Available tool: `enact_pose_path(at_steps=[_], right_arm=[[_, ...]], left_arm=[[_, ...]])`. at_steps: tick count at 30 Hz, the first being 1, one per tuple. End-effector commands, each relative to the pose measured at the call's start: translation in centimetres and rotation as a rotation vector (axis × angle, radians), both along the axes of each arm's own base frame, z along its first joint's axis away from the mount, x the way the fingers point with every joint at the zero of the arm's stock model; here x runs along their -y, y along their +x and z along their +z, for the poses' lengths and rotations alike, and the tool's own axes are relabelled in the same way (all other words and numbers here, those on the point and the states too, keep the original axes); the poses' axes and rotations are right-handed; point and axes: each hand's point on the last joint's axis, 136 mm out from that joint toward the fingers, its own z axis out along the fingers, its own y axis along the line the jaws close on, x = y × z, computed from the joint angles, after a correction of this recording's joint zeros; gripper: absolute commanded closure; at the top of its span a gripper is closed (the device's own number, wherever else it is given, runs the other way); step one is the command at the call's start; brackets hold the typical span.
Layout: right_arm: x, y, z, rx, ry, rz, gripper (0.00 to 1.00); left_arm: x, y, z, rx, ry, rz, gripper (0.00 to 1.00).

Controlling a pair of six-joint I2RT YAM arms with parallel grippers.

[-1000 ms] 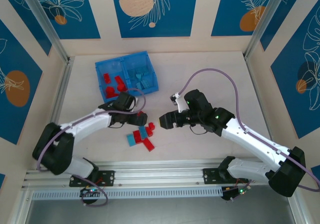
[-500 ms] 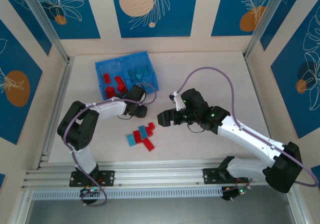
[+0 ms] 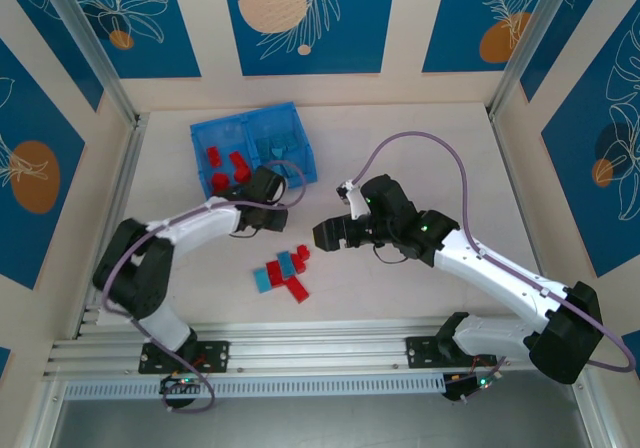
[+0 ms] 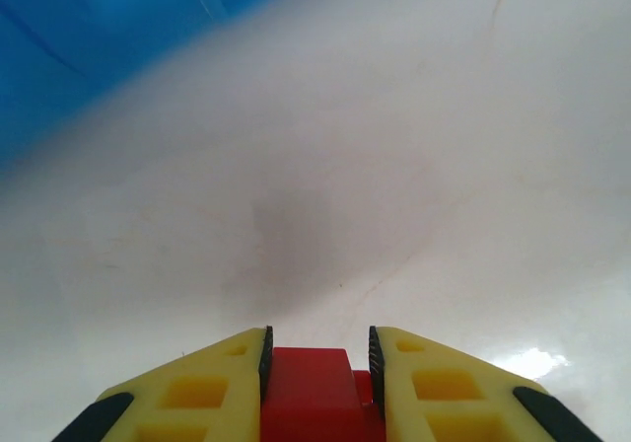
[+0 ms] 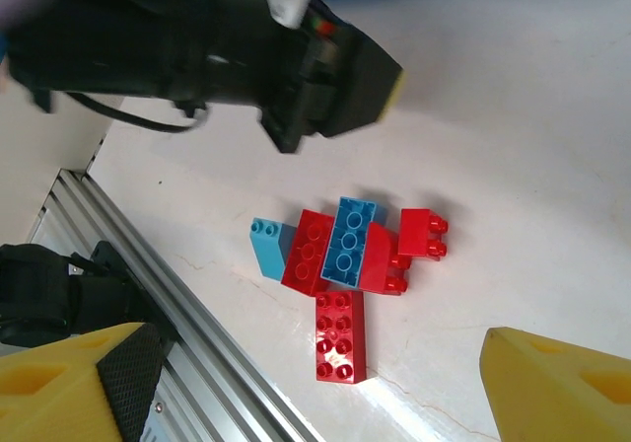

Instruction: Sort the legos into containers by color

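Clamping a red lego (image 4: 314, 395), the left gripper (image 4: 319, 349) hangs near the bin (image 3: 243, 117).

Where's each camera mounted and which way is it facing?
Top external: above, behind the bases, looking down on the table; both arms, bin, loose legos.
Left wrist: looks along the left gripper, shut on a red lego, at bare table.
Right wrist: looks down past the open right gripper at loose legos and left gripper.
Shared: loose legos, top and right wrist.

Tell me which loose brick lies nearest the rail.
The long red brick, eight studs up, at the pile's near end; all the others lie farther from the rail.
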Motion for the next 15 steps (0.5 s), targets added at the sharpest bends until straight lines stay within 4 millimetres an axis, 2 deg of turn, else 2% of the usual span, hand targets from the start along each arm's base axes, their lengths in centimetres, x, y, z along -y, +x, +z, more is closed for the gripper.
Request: enact_pose_path(at_steps=[1,4,8,10,15], right_arm=[[-0.4,0.2,1.5,0.021,0.034,-0.003,0.14],[-0.4,0.2,1.7,0.022,0.038,-0.006,0.14],[-0.4,0.2,1.6,0.022,0.038,-0.008,0.14],[-0.4,0.2,1.6,0.020,0.037,-0.008,0.14],[-0.2,0.0,1.2,0.006,0.030,-0.011,0.14]], left_arm=[[-2.2,0.7,5.7,0.152,0.047,0.066,0.81],[-5.5,2.3,9.0,0.263,0.152,0.167,0.80],[-9.4,5.2,10.9,0.316,0.199,0.312,0.80],[-10.9,7.1,10.6,0.304,0.185,0.374,0.80],[-13.1,11.4,8.4,0.244,0.199,0.470,0.81]])
